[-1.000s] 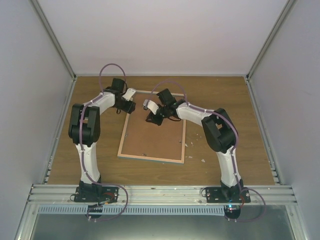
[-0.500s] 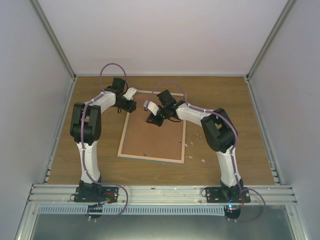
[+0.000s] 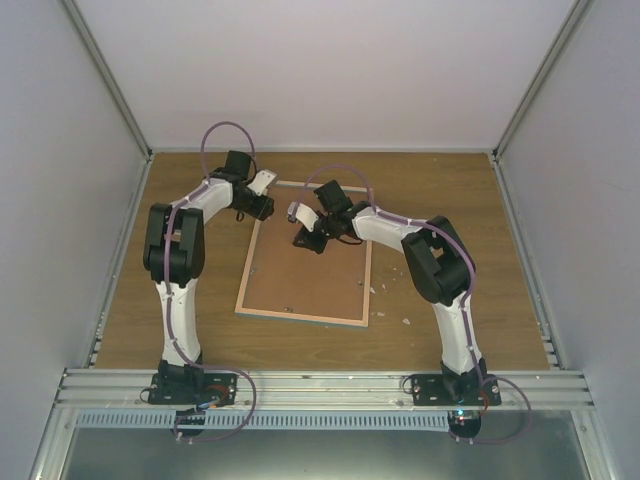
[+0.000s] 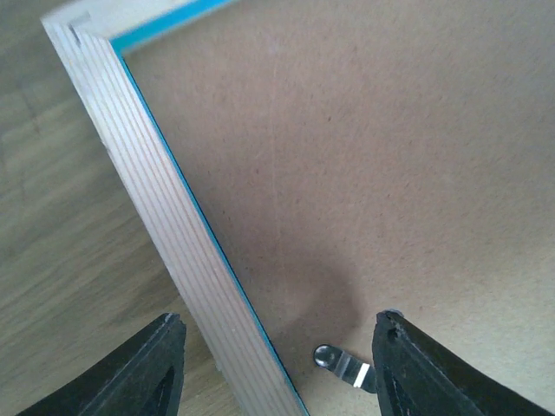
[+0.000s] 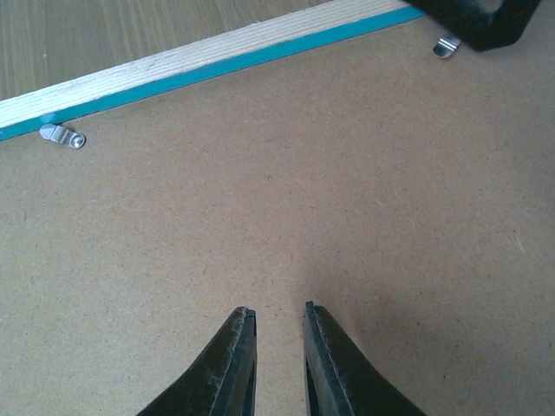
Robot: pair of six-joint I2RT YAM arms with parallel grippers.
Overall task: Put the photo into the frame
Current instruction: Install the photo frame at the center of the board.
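The frame (image 3: pixel 300 316) lies face down on the table, its brown backing board (image 3: pixel 305 275) up; the photo is out of view. My left gripper (image 3: pixel 258 207) is open near the frame's far left corner. In the left wrist view it (image 4: pixel 277 364) straddles the light wood edge (image 4: pixel 165 217), one finger over the table, the other over the board beside a metal clip (image 4: pixel 342 364). My right gripper (image 3: pixel 300 240) points down at the board's far part. Its fingertips (image 5: pixel 279 321) stand a narrow gap apart with nothing between them.
In the right wrist view two metal clips (image 5: pixel 62 135) (image 5: pixel 447 45) sit along the frame's teal inner edge; the left gripper's finger (image 5: pixel 473 17) shows beside the second. White crumbs (image 3: pixel 385 312) lie on the wood table (image 3: pixel 450 200) right of the frame. Walls close in on both sides.
My left gripper has shifted slightly toward the frame's far corner and its jaws have narrowed a little. The right gripper has barely moved.
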